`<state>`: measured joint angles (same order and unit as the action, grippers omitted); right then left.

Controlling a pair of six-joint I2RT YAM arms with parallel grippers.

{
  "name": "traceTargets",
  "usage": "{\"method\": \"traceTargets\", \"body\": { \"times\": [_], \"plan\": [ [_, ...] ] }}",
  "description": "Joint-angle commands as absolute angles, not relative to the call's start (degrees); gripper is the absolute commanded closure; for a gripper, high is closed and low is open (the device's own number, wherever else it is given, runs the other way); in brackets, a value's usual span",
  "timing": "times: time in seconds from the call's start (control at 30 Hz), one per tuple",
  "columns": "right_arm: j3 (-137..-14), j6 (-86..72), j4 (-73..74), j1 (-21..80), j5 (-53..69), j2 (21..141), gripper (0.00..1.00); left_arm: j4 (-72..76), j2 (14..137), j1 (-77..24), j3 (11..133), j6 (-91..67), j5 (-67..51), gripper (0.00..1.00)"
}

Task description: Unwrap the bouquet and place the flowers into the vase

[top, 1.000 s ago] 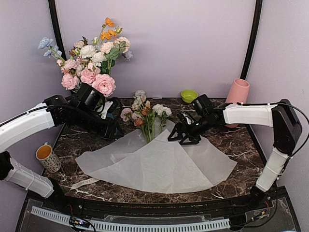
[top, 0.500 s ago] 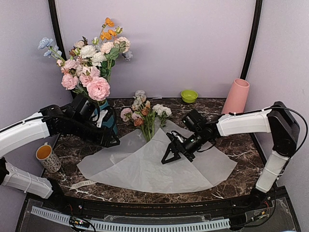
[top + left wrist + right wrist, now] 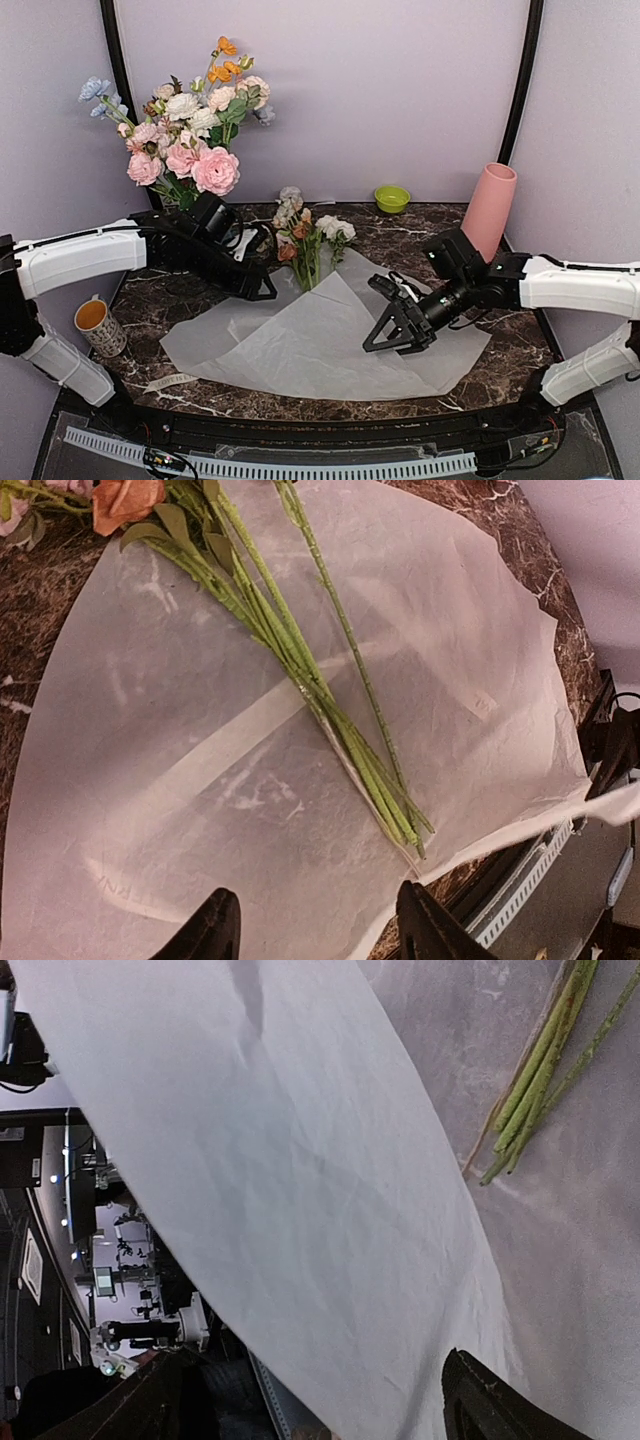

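Observation:
The bouquet lies partly unwrapped at the back of the table: the flowers (image 3: 300, 232) are white, cream and pink, and their green stems (image 3: 318, 680) rest on the spread cream paper (image 3: 320, 345). My left gripper (image 3: 264, 291) hovers just left of the stems, open and empty (image 3: 320, 935). Over the paper's right half, my right gripper (image 3: 388, 340) stands open (image 3: 320, 1400). A raised fold of paper (image 3: 300, 1180) crosses the gap between its fingers. The salmon-pink vase (image 3: 490, 210) stands upright at the back right, behind the right arm.
A big arrangement of pink, white, orange and blue blooms (image 3: 190, 130) stands at the back left behind the left arm. A green bowl (image 3: 392, 198) sits at the back, a mug (image 3: 93, 322) at the left edge, and a loose ribbon (image 3: 175, 378) near the front left.
My right gripper has pulled away from the stems toward the front right, opening a little wider. The left gripper has moved right, closer to the stems. The paper's right flap has shifted.

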<state>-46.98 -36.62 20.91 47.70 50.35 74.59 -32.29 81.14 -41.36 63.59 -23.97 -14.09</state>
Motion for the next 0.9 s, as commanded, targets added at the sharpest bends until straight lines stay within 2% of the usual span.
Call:
{"method": "traceTargets", "body": {
  "times": [0.0, 0.2, 0.33, 0.47, 0.6, 0.77, 0.87],
  "plan": [
    [-40.97, -42.07, 17.21, 48.78, 55.87, 66.66, 0.09, -30.71, 82.76, -41.04, 66.56, -20.12, -19.13, 0.44],
    [-34.86, -50.41, 8.33, 48.68, 57.60, 55.94, 0.12, -27.85, 85.23, -41.75, 64.76, -20.25, -32.46, 0.47],
    [-34.14, -54.75, -0.86, 47.24, 54.17, 53.97, 0.16, -28.24, 84.76, -44.84, 62.85, -18.33, -34.86, 0.49],
    [-37.24, -53.89, -1.35, 42.86, 40.95, 56.18, 0.18, -29.52, 84.02, -47.77, 60.38, -18.61, -35.49, 0.51],
    [-39.48, -54.89, -3.19, 40.08, 29.37, 61.18, 0.22, -28.13, 81.25, -50.94, 56.16, -20.27, -33.72, 0.52],
    [-52.52, -48.77, 12.52, 39.51, 16.99, 74.86, 0.23, -28.22, 76.69, -53.75, 51.85, -21.04, -26.98, 0.52],
    [-60.33, -45.36, 18.34, 39.63, 13.32, 82.61, 0.28, -28.97, 74.17, -54.05, 51.66, -21.82, -21.94, 0.45]
  ]
}}
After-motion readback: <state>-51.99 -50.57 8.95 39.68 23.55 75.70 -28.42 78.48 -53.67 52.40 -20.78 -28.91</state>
